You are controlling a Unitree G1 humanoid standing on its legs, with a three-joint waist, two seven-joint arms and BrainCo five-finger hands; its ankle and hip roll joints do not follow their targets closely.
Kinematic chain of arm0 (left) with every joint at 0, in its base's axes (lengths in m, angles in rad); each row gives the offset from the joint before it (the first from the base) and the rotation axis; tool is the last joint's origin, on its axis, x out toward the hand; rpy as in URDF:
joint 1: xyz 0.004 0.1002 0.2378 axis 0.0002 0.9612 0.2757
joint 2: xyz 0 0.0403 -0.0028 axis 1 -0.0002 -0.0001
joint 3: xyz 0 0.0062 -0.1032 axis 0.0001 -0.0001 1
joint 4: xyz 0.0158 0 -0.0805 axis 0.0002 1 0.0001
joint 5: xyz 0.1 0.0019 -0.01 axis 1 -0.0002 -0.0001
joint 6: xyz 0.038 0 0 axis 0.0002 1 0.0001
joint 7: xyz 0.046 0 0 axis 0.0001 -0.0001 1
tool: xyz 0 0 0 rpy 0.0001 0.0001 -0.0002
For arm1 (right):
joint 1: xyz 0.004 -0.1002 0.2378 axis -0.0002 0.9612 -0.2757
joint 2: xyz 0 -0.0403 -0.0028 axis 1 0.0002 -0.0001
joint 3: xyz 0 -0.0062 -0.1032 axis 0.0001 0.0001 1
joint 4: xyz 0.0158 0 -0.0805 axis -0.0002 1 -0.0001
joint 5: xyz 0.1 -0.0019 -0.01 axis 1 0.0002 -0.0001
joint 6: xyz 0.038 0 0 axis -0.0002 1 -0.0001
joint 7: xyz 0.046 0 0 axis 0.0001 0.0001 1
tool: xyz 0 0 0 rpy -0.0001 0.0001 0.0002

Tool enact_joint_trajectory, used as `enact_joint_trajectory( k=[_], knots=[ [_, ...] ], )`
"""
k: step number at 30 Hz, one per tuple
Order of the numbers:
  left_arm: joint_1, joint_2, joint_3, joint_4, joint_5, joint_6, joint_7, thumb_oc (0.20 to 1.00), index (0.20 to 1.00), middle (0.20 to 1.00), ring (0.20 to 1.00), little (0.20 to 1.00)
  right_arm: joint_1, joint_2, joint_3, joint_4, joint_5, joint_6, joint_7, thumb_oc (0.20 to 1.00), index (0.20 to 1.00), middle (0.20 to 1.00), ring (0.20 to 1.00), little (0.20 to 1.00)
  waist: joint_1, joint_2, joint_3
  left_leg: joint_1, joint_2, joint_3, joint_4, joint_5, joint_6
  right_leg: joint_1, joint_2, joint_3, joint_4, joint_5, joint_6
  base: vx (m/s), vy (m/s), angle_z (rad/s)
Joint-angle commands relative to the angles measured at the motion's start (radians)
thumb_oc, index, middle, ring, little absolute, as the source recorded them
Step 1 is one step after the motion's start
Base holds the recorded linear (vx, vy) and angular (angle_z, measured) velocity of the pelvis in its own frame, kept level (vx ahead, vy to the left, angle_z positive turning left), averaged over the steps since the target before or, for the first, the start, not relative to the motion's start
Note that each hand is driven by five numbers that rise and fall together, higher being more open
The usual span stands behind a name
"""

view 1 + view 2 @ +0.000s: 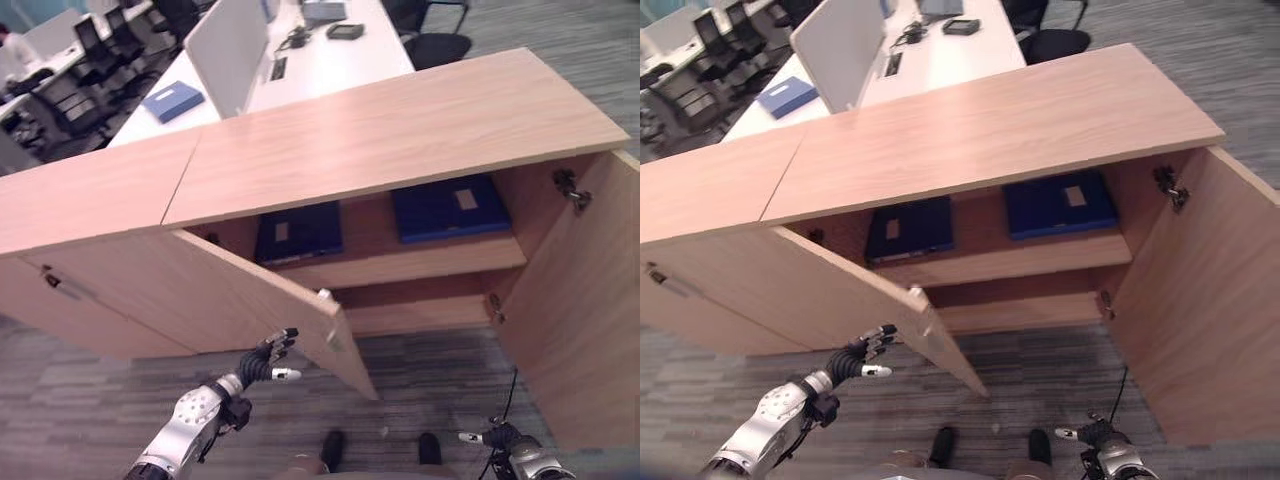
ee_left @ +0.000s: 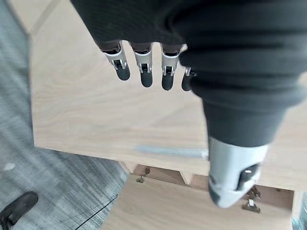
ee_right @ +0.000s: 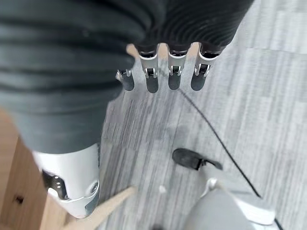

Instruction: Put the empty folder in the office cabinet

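Where doors gape — wooden cabinet [image 1: 400,130], grey carpet [image 1: 440,370]

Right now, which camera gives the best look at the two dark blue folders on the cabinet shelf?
The left eye view shows them best: one blue folder and another lie flat on the upper shelf, partly under the cabinet top. The right eye view shows much the same. The left wrist view looks at the door panel, the right wrist view at the floor.

Open cabinet shelf [image 1: 400,262], two dark blue folders [image 1: 298,232] [image 1: 449,208] lying flat
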Motion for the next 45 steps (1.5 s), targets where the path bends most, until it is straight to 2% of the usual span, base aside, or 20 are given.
enact_joint_trajectory(
  k=[1,4,12,19,22,38,45],
  knots=[
    [-0.042,0.037,0.065,-0.022,-0.008,-0.052,0.041,1.0,1.0,1.0,1.0,1.0,0.015,0.052,0.026,0.011,-0.019,-0.019,0.002,1.0,1.0,1.0,1.0,1.0,-0.015,-0.072,0.003,0.007,0.032,0.011,-0.03,0.083,-0.064,0.167,0.007,-0.077,-0.008,-0.157,0.043,0.07,0.039,-0.65],
    [-0.069,0.012,0.063,0.02,0.005,-0.053,0.065,1.0,1.0,1.0,1.0,1.0,0.027,0.064,0.031,0.009,-0.019,-0.015,0.0,1.0,1.0,1.0,1.0,1.0,-0.032,-0.081,-0.005,0.033,0.035,0.031,-0.04,0.079,-0.062,0.17,0.009,-0.071,-0.008,-0.153,0.043,0.08,0.051,-0.12],
    [-0.259,-0.058,0.074,0.256,0.076,-0.061,0.18,1.0,1.0,1.0,1.0,1.0,0.066,0.103,0.042,0.003,-0.018,-0.007,-0.004,1.0,1.0,1.0,1.0,1.0,-0.082,-0.145,-0.053,0.089,0.043,0.125,-0.045,0.036,-0.035,0.168,-0.008,-0.02,-0.008,-0.134,0.063,0.08,0.063,-0.21],
    [-0.373,-0.043,0.069,0.373,0.088,-0.061,0.21,1.0,1.0,1.0,1.0,1.0,0.082,0.112,0.047,0.004,-0.013,-0.005,0.0,1.0,1.0,1.0,1.0,1.0,-0.112,-0.168,-0.079,0.118,0.046,0.177,-0.045,0.009,-0.025,0.164,-0.022,0.014,-0.008,-0.123,0.079,0.07,0.06,-0.24],
    [-0.441,-0.008,0.068,0.438,0.091,-0.06,0.214,1.0,1.0,1.0,1.0,1.0,0.091,0.117,0.06,0.012,-0.024,-0.005,0.009,1.0,1.0,1.0,1.0,1.0,-0.126,-0.182,-0.093,0.139,0.047,0.22,-0.045,-0.008,-0.018,0.155,-0.028,0.038,-0.006,-0.112,0.091,0.06,0.068,-0.44],
    [-0.707,0.079,0.046,0.66,0.078,-0.057,0.235,1.0,1.0,1.0,1.0,1.0,0.102,0.119,0.1,0.011,-0.035,-0.011,0.031,1.0,1.0,1.0,1.0,1.0,-0.186,-0.204,-0.112,0.17,0.025,0.295,-0.045,-0.044,0.003,0.12,-0.061,0.084,0.012,-0.083,0.136,0.03,0.054,-0.17],
    [-0.728,0.103,0.063,0.687,0.074,-0.055,0.242,1.0,1.0,1.0,1.0,1.0,0.096,0.12,0.102,0.011,-0.03,-0.014,0.035,1.0,1.0,1.0,1.0,1.0,-0.184,-0.207,-0.111,0.181,0.016,0.316,-0.045,-0.052,0.012,0.105,-0.069,0.098,0.032,-0.081,0.147,0.02,0.038,-0.1]
  ],
)
